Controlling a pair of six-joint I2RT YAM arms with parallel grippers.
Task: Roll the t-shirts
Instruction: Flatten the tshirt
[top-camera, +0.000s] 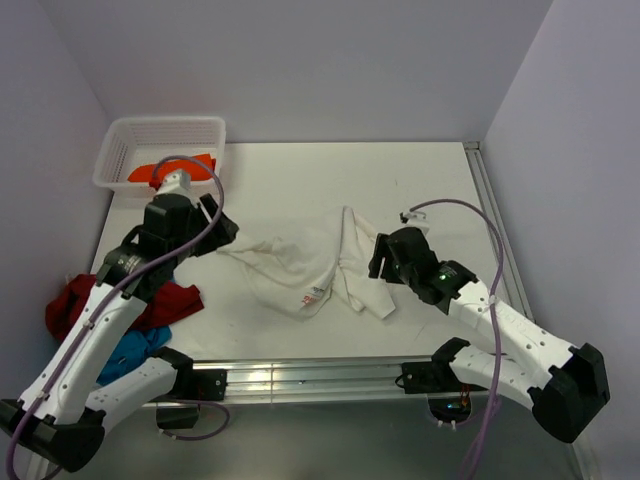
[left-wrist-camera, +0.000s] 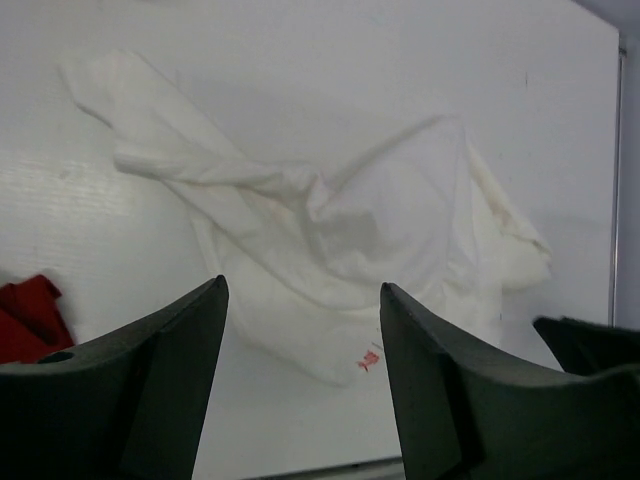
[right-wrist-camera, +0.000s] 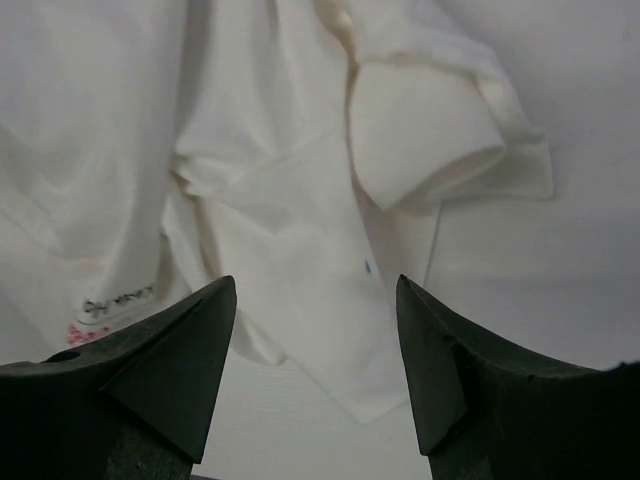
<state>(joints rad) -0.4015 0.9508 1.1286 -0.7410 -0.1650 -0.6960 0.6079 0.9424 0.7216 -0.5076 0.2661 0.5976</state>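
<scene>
A white t-shirt (top-camera: 310, 265) lies crumpled in the middle of the table, with a small red mark near its front hem. My left gripper (top-camera: 222, 232) hovers open just left of it, and in the left wrist view the shirt (left-wrist-camera: 340, 220) lies beyond that gripper (left-wrist-camera: 303, 290), nothing between the jaws. My right gripper (top-camera: 380, 262) stands open at the shirt's right edge. In the right wrist view it (right-wrist-camera: 315, 285) hangs over a folded sleeve and hem of the shirt (right-wrist-camera: 280, 200). An orange t-shirt (top-camera: 170, 170) lies in the basket. Dark red (top-camera: 80, 300) and blue (top-camera: 135, 352) t-shirts lie heaped at the left.
A white perforated basket (top-camera: 130, 140) stands at the back left corner. A metal rail (top-camera: 300, 375) runs along the table's near edge, another (top-camera: 490, 210) along the right side. Walls close in at the back and sides. The red shirt's edge (left-wrist-camera: 25, 315) shows in the left wrist view.
</scene>
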